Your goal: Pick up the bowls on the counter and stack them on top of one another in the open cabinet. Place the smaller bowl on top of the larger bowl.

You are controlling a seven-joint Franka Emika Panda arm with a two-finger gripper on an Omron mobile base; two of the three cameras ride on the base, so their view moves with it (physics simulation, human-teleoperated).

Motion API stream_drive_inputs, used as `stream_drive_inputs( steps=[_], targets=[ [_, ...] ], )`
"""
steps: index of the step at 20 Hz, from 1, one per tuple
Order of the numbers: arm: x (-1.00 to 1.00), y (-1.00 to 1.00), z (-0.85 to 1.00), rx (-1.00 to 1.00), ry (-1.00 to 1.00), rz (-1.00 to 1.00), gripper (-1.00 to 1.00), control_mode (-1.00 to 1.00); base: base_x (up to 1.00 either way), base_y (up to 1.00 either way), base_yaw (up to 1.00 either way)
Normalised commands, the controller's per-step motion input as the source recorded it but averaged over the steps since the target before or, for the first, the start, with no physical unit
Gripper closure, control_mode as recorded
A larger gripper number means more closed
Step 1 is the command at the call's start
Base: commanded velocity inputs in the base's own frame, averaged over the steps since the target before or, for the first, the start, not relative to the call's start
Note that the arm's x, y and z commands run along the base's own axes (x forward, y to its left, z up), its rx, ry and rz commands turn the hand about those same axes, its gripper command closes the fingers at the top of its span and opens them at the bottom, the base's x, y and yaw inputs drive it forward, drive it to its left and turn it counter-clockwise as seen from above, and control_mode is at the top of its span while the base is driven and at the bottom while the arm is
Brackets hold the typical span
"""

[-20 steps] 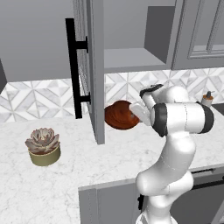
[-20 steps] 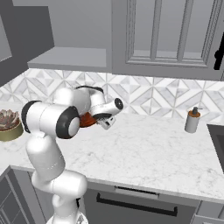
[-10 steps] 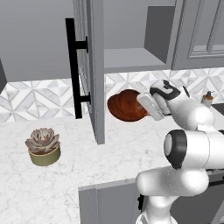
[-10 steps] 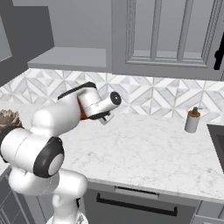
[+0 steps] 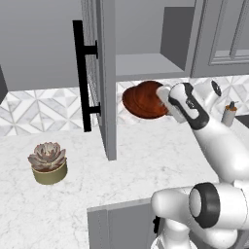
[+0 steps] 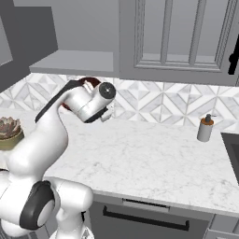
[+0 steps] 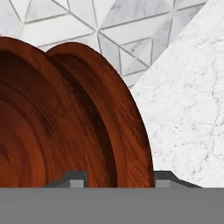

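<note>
A glossy reddish-brown bowl [image 5: 142, 99] hangs tipped on edge above the counter [image 5: 146, 160], just below the shelf [image 5: 146, 65] of the open cabinet. My gripper [image 5: 163, 97] is shut on its right rim. In the hand view the bowl [image 7: 65, 118] looms large, its rim running down between my fingertips [image 7: 77, 177]; the gripper [image 7: 120, 178] pinches that rim. From the right, part of the bowl [image 6: 91, 83] peeks over my hand. Whether this is the larger or the smaller bowl I cannot tell. The other bowl is nested against this one.
The cabinet door [image 5: 104, 73] with its black bar handle [image 5: 80, 73] stands open left of the bowl. A potted succulent [image 5: 47, 163] sits on the counter at left. A soap bottle [image 6: 205, 128] stands by the tiled backsplash at right.
The arm has lifted the bowl from near counter height to just under the shelf and a little to the right, and the bowl has turned more on edge.
</note>
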Motion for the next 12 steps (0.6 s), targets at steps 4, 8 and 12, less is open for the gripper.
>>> stream_drive_inputs(
  steps=[4, 8, 12],
  targets=[
    [-0.14, -0.01, 1.0, 0.0, -0.03, -0.18, 1.0, -1.0, 0.0, 0.0, 0.0],
    [-0.12, -0.02, 0.93, 0.0, -0.06, -0.15, 1.0, -1.0, 0.0, 0.0, 0.0],
    [-0.25, 0.0, 0.7, 0.02, -0.11, -0.13, 1.0, -1.0, 0.0, 0.0, 0.0]
  ],
)
